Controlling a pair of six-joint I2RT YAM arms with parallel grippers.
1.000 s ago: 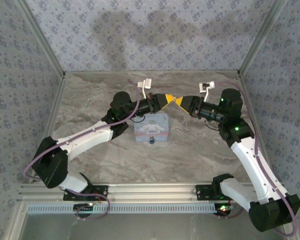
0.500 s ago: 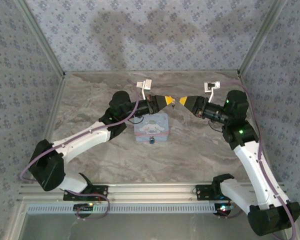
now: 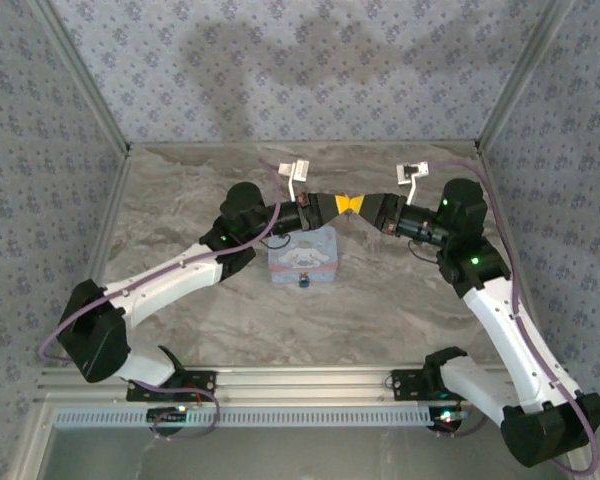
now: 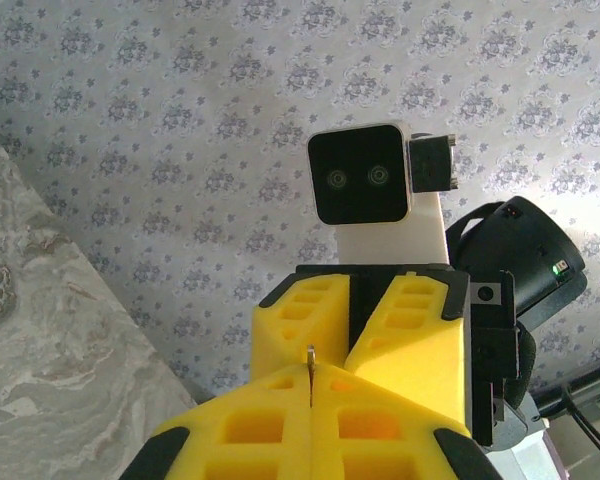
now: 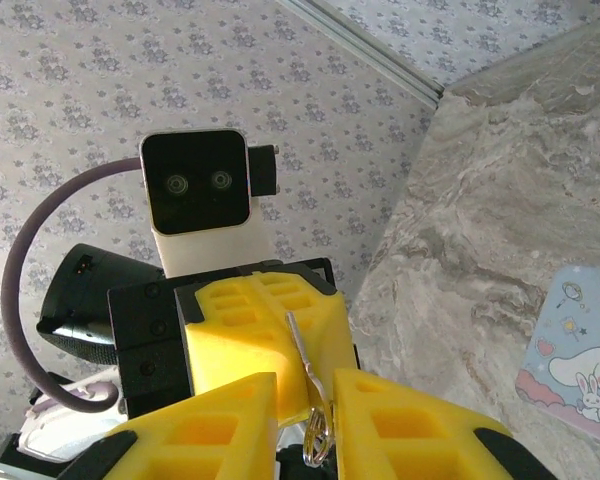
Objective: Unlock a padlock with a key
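Key (image 5: 298,348): thin, silver, small ring at one end. Pinched edge-on in closed fingertips of left gripper (image 3: 340,203); ring end sits in gap between parted fingers of right gripper (image 3: 360,204).
Padlock (image 3: 303,281): tiny, dark, below meeting fingertips, toward arm bases, untouched.

Reaches left arm (image 3: 170,280) in from 7 o'clock, right arm (image 3: 500,310) from 5 o'clock, elbows bowed outward. Meets left claw (image 3: 344,203) and right claw (image 3: 357,203) tip to tip, toward 1 o'clock of centre. Presses left fingers (image 4: 260,430) together; holds right fingers (image 5: 210,430) slightly parted.
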